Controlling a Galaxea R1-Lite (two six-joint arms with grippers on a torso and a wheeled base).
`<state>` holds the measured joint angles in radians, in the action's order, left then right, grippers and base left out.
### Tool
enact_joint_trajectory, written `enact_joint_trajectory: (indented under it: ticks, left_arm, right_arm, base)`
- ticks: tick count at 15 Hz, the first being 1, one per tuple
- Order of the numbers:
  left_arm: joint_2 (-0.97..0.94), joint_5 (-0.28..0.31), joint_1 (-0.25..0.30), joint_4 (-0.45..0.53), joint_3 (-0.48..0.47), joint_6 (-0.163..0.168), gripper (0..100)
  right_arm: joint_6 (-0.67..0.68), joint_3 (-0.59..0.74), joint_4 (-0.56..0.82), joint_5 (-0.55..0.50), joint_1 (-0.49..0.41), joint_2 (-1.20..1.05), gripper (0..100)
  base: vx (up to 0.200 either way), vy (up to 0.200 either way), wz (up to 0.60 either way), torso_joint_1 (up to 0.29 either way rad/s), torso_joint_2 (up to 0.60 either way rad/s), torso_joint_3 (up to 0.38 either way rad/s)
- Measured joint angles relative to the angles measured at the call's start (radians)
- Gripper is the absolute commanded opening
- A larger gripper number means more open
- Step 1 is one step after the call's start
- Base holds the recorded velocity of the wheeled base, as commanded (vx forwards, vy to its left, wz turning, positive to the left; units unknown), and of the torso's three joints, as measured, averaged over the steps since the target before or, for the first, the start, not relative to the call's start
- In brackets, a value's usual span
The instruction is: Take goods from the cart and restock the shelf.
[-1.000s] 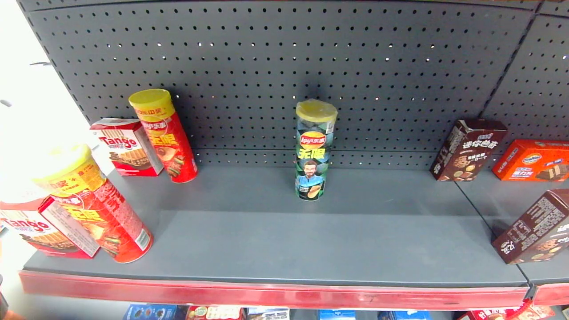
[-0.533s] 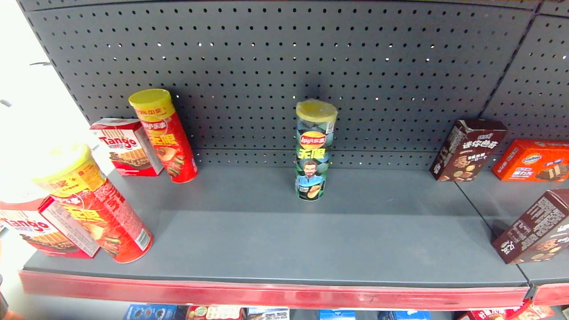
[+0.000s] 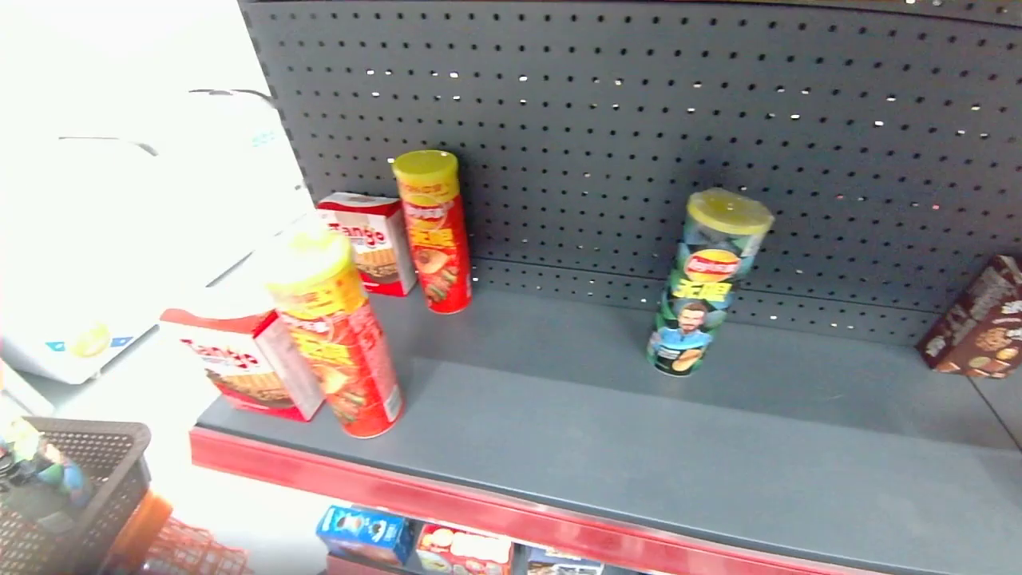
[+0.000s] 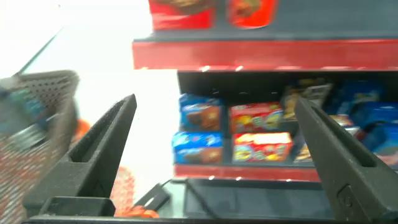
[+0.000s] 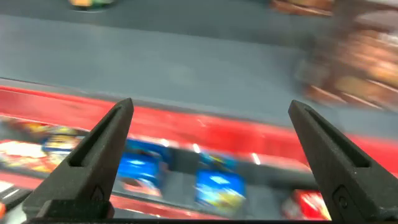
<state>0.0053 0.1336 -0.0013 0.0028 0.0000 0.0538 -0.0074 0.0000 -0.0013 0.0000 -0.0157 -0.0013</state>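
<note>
On the grey shelf (image 3: pixel 607 447) a green chip can with a yellow lid (image 3: pixel 703 283) stands alone near the pegboard back. Two red chip cans (image 3: pixel 435 231) (image 3: pixel 339 343) and two red-and-white wafer boxes (image 3: pixel 371 239) (image 3: pixel 243 363) stand at the shelf's left end. A dark mesh cart basket (image 3: pixel 72 495) holding goods sits at the lower left. My left gripper (image 4: pixel 214 146) is open, low before the shelf's red front lip and the lower shelf. My right gripper (image 5: pixel 211 155) is open, facing the red lip (image 5: pixel 205 127) with nothing between its fingers.
A brown box (image 3: pixel 978 319) stands at the shelf's right end. The lower shelf holds blue and red snack packs (image 3: pixel 363 531). A white appliance (image 3: pixel 120 239) stands left of the shelf unit. The shelf's middle is bare grey board.
The head camera has swung left: the whole shelf has shifted right in view, and the cart basket and white appliance have come into sight. The goods stand as before.
</note>
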Motion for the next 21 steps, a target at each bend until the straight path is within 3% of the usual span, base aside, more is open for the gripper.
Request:
enact_joint_trajectory:
  ticks: [5,16,17,19,21]
  left_arm:
    - [0.000,0.000,0.000,0.000,0.000,0.000,100]
    - [0.000,0.001,0.000,0.000,0.000,0.001,100]
    - [0.000,-0.008,0.000,0.000,0.000,-0.005,100]
    - [0.000,-0.124,0.001,0.002,0.000,-0.040,100]
    - [0.000,-0.149,0.002,0.001,-0.002,-0.043,100]
  right_arm:
    - [0.000,0.000,0.000,0.000,0.000,0.000,100]
    - [0.002,0.000,-0.001,0.000,0.000,0.000,100]
    - [0.002,0.000,-0.001,0.000,0.000,0.000,100]
    - [0.002,0.000,-0.001,0.000,0.000,0.000,100]
    - [0.002,0.000,-0.001,0.000,0.000,0.000,100]
  base:
    - [0.000,0.000,0.60,0.002,0.00,0.002]
    - [0.000,0.000,0.00,0.000,0.00,0.000]
    - [0.000,0.000,0.00,0.000,0.00,0.000]
    - [0.000,0.000,0.00,0.000,0.00,0.000]
    - [0.000,0.000,0.00,0.000,0.00,0.000]
